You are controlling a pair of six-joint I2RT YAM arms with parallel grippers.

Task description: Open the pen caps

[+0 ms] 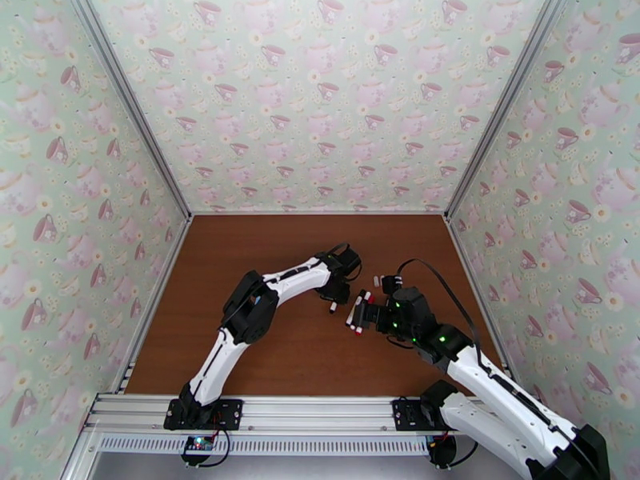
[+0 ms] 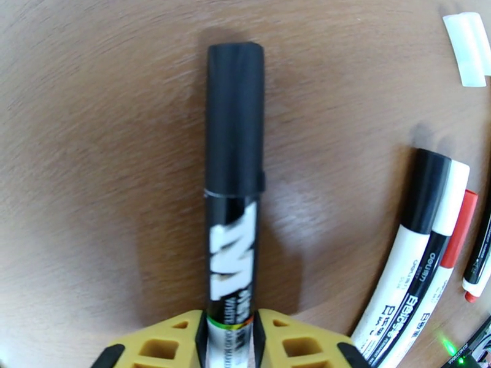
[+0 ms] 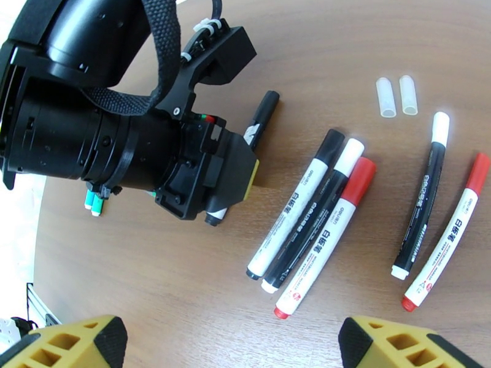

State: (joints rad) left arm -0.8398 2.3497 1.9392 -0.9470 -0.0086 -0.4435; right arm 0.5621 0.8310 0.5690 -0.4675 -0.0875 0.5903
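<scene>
A: Fingers (image 2: 294, 343) of left gripper (image 2: 230, 341): yellow, pinching the barrel of a black marker (image 2: 232, 259). Black cap (image 2: 234, 118) on, pointing away from the fingers over the brown table (image 2: 92, 148). Touching the wood or not: cannot tell.

B: And fingers (image 3: 67, 345) of right gripper (image 3: 233, 341)?

A: Spread wide, holding nothing, hovering above the table.

B: Other caps?

A: All on. Between the two grippers in the top view, flat on the table: three markers side by side, touching, with second black cap (image 3: 329, 144), white cap (image 3: 351, 149), red cap (image 3: 360, 175). Apart from these, a pair: second white cap (image 3: 439, 124), second red cap (image 3: 479, 168). Near the pair's capped ends, two translucent tubes (image 3: 385, 96), loose, side by side.
</scene>
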